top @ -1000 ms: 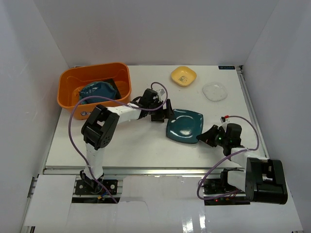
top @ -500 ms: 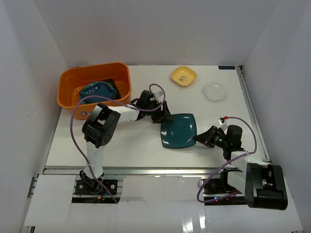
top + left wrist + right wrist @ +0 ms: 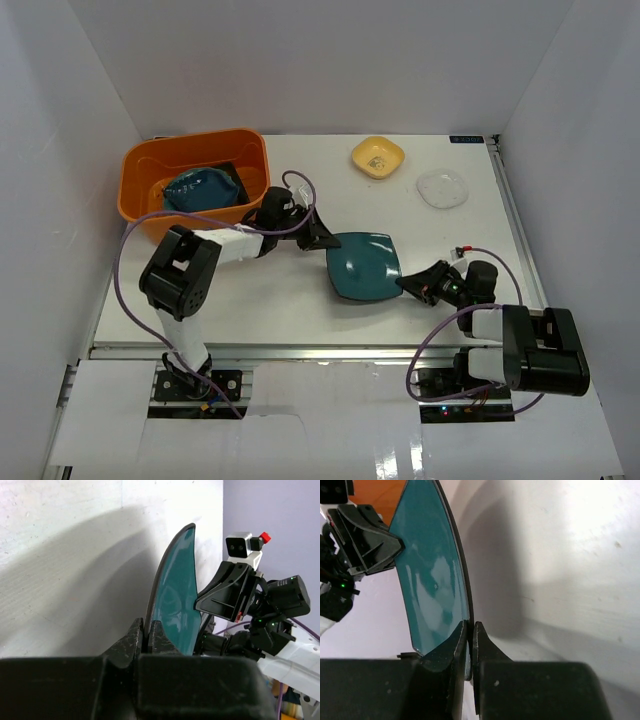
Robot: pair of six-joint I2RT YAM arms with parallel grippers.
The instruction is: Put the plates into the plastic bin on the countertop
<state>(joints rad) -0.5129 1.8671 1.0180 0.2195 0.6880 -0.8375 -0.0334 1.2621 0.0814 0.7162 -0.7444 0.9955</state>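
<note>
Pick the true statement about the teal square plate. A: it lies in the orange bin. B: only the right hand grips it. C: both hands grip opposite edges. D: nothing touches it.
C: the left hand and right hand each pinch a rim of the teal plate.

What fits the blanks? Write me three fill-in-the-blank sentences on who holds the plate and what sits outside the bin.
1. The left gripper and right gripper are both shut on one plate, coloured ____.
2. The yellow dish sits ____ the orange bin.
3. Dishes resting ungripped on the countertop number ____.
Missing: teal; outside; two.
</note>
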